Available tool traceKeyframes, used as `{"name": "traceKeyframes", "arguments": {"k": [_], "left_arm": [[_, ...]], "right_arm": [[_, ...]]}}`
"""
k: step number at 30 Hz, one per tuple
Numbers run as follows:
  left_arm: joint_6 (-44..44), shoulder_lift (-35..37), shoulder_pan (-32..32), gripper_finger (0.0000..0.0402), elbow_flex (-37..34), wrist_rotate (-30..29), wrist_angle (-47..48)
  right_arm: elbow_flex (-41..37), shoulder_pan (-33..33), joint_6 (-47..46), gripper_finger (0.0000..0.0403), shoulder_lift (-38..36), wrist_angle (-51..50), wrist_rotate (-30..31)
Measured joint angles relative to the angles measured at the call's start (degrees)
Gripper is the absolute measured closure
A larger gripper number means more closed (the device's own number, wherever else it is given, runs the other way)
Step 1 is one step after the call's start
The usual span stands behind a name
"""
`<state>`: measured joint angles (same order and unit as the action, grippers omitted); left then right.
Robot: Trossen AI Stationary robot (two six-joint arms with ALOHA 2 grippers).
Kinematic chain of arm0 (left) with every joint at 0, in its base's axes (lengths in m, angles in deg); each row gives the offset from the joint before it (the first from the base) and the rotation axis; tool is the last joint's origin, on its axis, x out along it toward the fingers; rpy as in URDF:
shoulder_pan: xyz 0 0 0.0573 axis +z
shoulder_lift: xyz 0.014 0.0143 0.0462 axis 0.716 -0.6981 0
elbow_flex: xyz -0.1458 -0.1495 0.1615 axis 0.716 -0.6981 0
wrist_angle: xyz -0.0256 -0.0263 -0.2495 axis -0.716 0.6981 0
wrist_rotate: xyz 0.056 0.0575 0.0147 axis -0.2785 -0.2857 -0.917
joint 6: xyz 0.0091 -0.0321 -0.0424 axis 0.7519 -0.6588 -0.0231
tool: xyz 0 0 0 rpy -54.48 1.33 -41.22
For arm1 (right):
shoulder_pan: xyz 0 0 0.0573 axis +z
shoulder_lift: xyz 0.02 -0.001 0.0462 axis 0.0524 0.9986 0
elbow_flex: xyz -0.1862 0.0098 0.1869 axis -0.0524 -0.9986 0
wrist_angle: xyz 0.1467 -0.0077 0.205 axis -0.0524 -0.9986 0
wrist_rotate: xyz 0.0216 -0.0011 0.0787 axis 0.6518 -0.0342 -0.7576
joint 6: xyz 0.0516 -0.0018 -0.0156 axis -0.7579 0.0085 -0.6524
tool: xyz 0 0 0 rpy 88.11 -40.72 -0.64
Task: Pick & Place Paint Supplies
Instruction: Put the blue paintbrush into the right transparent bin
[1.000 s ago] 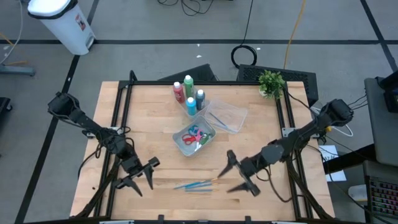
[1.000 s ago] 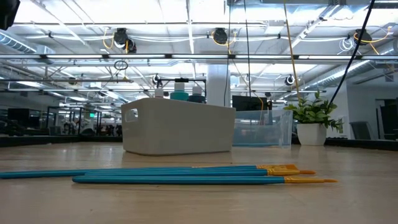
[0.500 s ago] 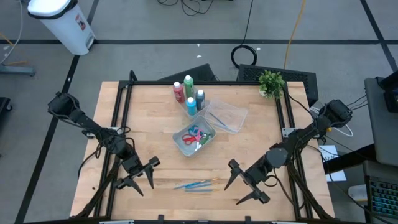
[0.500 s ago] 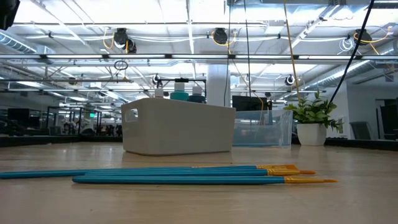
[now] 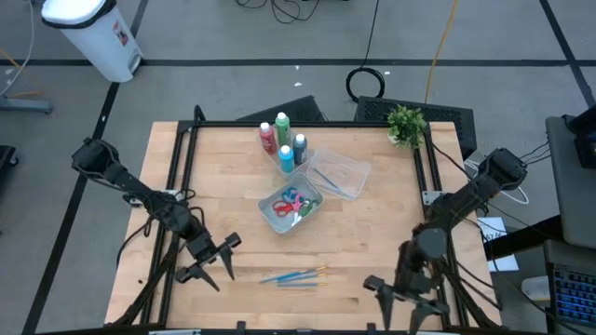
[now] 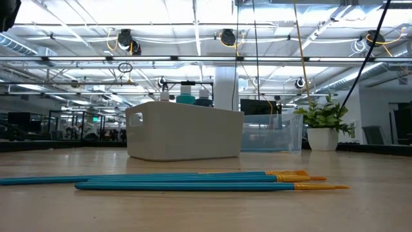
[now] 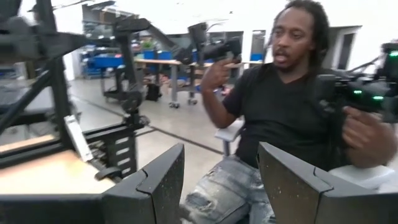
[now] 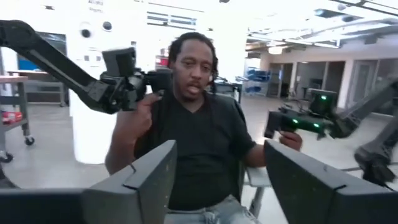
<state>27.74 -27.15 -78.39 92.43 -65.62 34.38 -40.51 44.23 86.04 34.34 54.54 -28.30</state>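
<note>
High view: brushes (image 5: 293,276) between both open jaws.

Blue brushes (image 6: 193,181) lie before a white tub (image 6: 183,131) on the table (image 6: 360,206).

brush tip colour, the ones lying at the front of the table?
Orange-yellow tips on blue brushes; clearest in the low view.

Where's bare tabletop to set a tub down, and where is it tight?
Free: the left side of the table, between its left rail and the white tub of scissors; also the right side, between the clear tub and the right rail. Crowded: the back centre, around the bottles. The brushes take the front centre.
</note>
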Motion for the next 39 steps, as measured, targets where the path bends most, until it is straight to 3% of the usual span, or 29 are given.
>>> {"name": "traceKeyframes", "arguments": {"k": [5, 15, 39], "left_arm": [[-0.5, 0.0, 0.0, 0.0192, 0.0, -3.6, 0.5], [-0.7, 0.0, 0.0, 0.0192, 0.0, -3.7, 0.5], [-1.3, 0.0, 0.0, 0.0192, 0.0, -3.7, 0.5]], "right_arm": [[0.0, 0.9, -0.2, 0.0241, 0.0, -0.1, 0.1], [0.0, 0.0, 3.1, 0.0396, 0.0, -1.8, 0.1], [0.0, 0.0, 4.3, 0.0403, 0.0, -3.2, 1.9]]}}
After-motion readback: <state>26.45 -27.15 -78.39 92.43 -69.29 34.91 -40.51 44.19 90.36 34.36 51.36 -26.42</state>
